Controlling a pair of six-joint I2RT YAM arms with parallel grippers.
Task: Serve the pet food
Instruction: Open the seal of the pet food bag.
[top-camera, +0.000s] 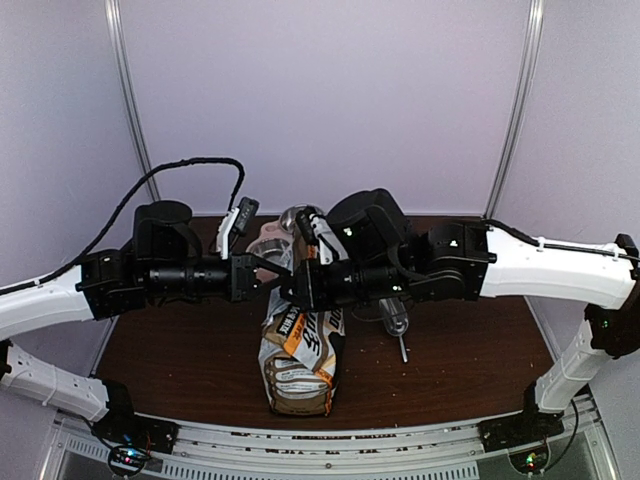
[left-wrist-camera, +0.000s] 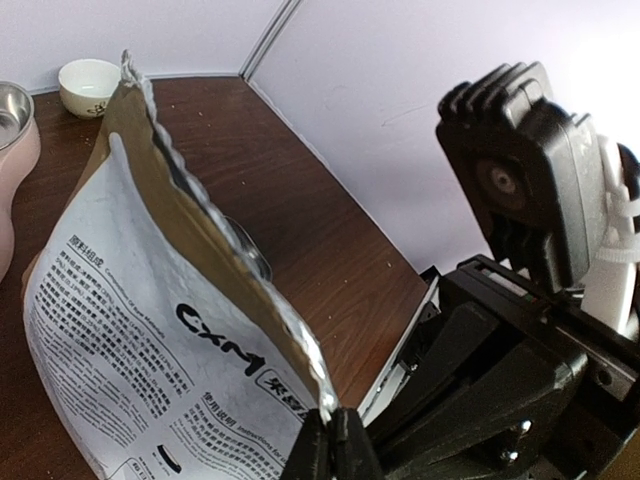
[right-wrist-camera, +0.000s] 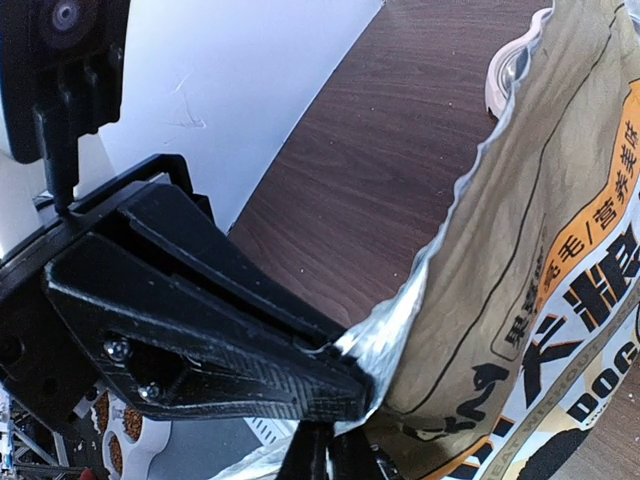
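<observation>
A pink feeder (left-wrist-camera: 12, 190) with a steel bowl (left-wrist-camera: 10, 110) set in it stands on the dark wooden bench (top-camera: 180, 360) just beyond the left jaws. A small white cup (left-wrist-camera: 88, 85) sits farther back, near the pale wall (top-camera: 330, 100). A metal scoop (top-camera: 398, 325) lies on the bench to the right of the right jaws, apart from them.

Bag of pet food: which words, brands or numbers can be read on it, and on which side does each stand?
"DOG": big black letters on the printed front of the bag, cut off by the picture edge.
"毛/营养美味": on the front's orange stripe.
"CXM": black logo on the white back; the last stroke is uncertain.
"原料组成": heading on the white back.
Fine print, and the lettering in the top view: too small or blurred to read. No numbers readable.
</observation>
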